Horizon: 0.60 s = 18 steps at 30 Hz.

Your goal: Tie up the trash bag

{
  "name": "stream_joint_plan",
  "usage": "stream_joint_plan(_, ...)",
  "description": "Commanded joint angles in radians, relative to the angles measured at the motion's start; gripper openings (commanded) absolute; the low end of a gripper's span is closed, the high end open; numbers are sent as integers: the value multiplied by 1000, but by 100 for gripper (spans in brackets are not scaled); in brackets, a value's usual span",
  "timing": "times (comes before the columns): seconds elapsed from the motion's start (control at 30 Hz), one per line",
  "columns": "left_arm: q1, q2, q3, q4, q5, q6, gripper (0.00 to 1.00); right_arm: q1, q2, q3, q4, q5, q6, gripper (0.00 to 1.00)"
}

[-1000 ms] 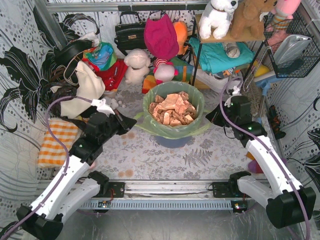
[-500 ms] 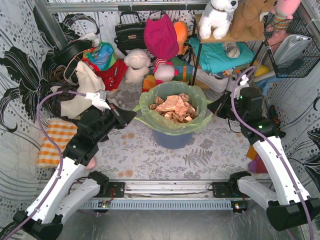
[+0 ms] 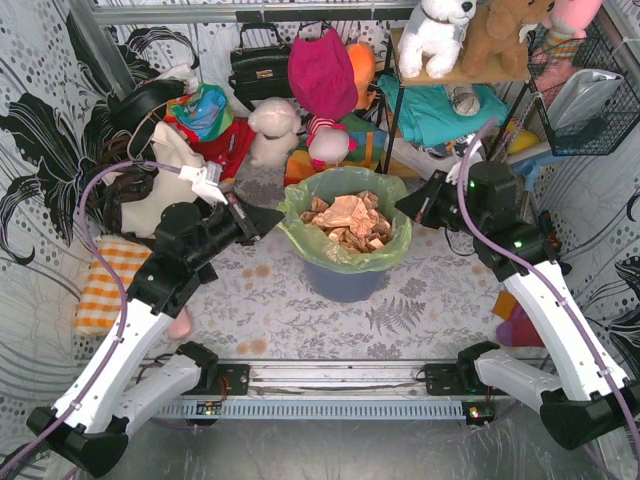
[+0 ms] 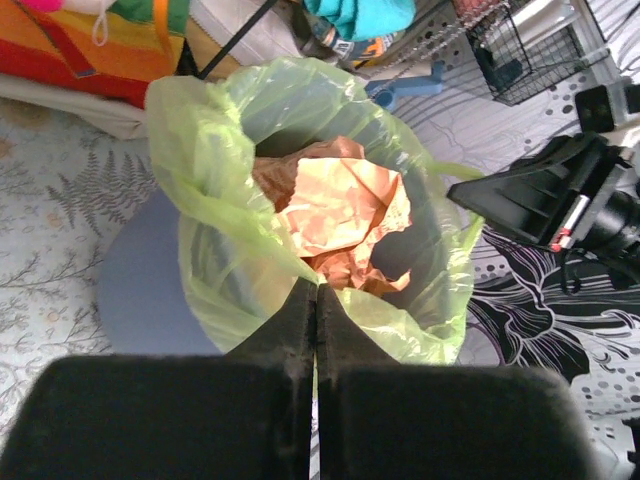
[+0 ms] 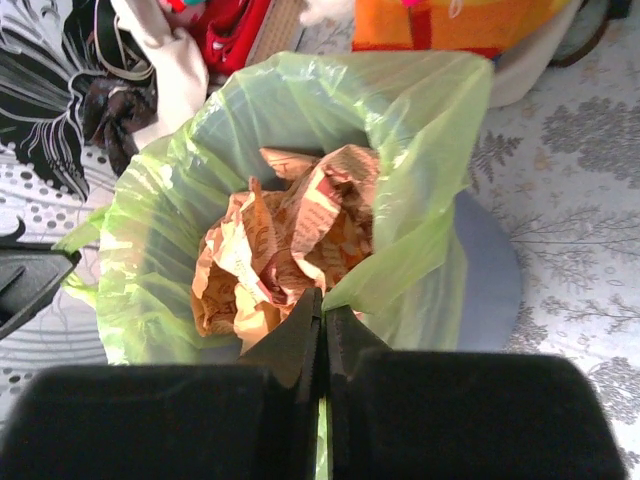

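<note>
**Item: trash bag, pinched at 2 edges**

1 trash bag (image 3: 343,258), light green, lining the blue-grey bin (image 3: 345,287) mid-table, with crumpled brown paper (image 3: 345,220) inside. Left gripper (image 3: 268,220): fingers pressed together on the bag's left rim. Right gripper (image 3: 403,207): fingers likewise clamped on the right rim.

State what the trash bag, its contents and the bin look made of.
The trash bag: likely thin plastic film, glossy, translucent green, wrinkled. The contents: brown paper, matte, sharply creased. The bin: probably plastic, smooth matte blue-grey wall.
</note>
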Motion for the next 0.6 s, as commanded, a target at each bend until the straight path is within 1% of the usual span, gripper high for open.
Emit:
stream_joint_plan(0.0, -1, 39, 51, 117, 111, 6, 0, 63, 41, 43, 65, 11, 26, 0)
stream_joint_plan(0.2, -40, 107, 69, 150, 169, -1, 0, 175, 116, 60, 126, 34, 43, 0)
stream_joint_plan(0.33, -87, 145, 76, 191, 198, 1, 0, 235, 161, 71, 165, 45, 54, 0)
stream_joint_plan(0.57, -165, 227, 143, 220, 179, 2, 0, 310, 218, 117, 198, 76, 58, 0)
